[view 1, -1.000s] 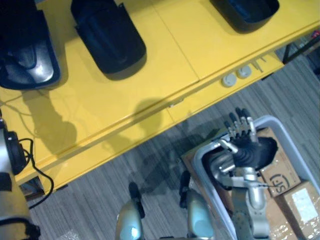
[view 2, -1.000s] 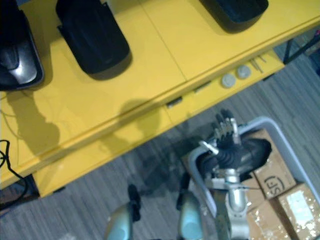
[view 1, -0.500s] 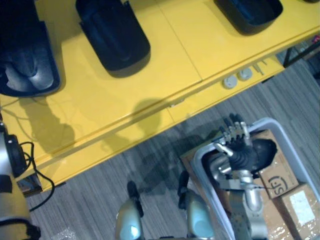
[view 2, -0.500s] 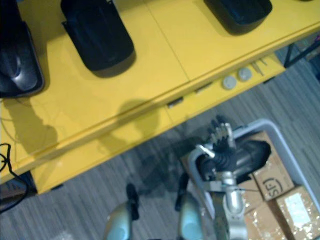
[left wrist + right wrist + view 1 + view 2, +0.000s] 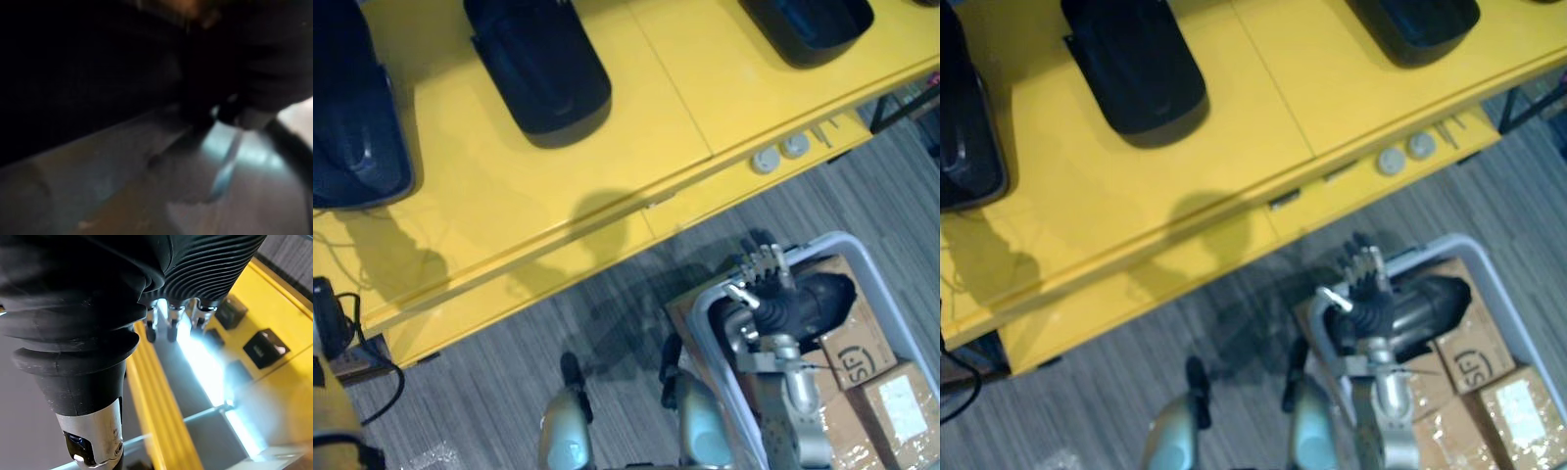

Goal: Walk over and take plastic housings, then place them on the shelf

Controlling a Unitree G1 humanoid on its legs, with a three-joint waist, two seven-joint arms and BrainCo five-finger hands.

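Since a second ago your right hand (image 5: 762, 282) has pulled back toward the near rim of the grey bin (image 5: 847, 243), and its fingers (image 5: 766, 262) look just as spread. They hang loose and hold nothing. One black housing (image 5: 824, 297) lies in the bin, just beside the hand at its 3 o'clock, next to brown boxes (image 5: 855, 351). You see the bin low at 4 o'clock. The yellow shelf (image 5: 636, 147) runs across at 12 o'clock. Three more black housings sit on it, well apart: a left housing (image 5: 352, 137) at 10 o'clock, a middle housing (image 5: 543, 69) at 11 o'clock and a right housing (image 5: 808, 24) at 1 o'clock. Two small white round knobs (image 5: 779, 154) sit on the shelf's front lip at 2 o'clock. You cannot tell what your left hand is doing.
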